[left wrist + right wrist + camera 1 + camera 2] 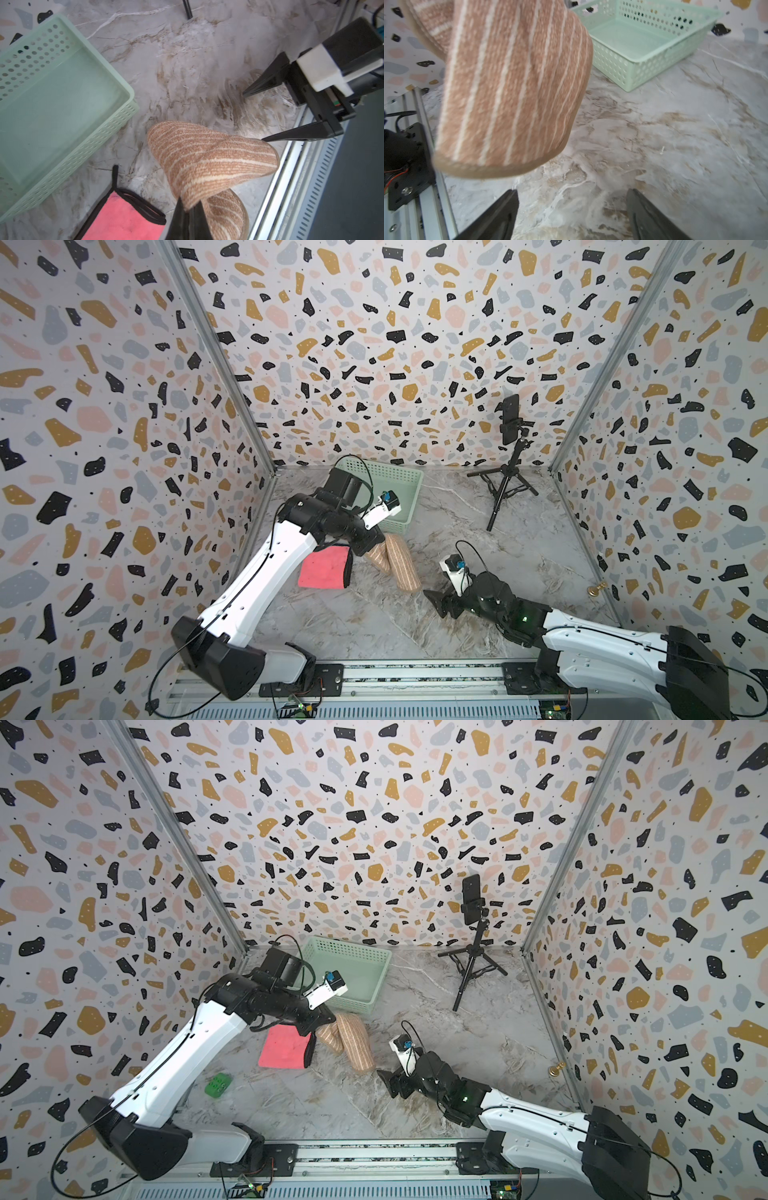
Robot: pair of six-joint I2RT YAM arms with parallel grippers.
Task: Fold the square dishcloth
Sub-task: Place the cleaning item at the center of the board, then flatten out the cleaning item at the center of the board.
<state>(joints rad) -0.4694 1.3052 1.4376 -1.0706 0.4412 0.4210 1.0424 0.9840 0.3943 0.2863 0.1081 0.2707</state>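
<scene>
My left pincer [187, 209] clamps the tan striped dishcloth [207, 158], hanging doubled near the mint-green plastic basket [133, 97]; right pincer [572, 191] gapes empty. Fold unfinished, I judge.

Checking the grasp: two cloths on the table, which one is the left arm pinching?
The tan white-striped cloth, clamped in the shut fingers of the left gripper; the pink black-edged cloth lies flat, ungripped.

A mint basket [392, 526] and phone tripod [508, 481] stand near the back wall [374, 364], with perhaps a green toy brick [218, 1085].
</scene>
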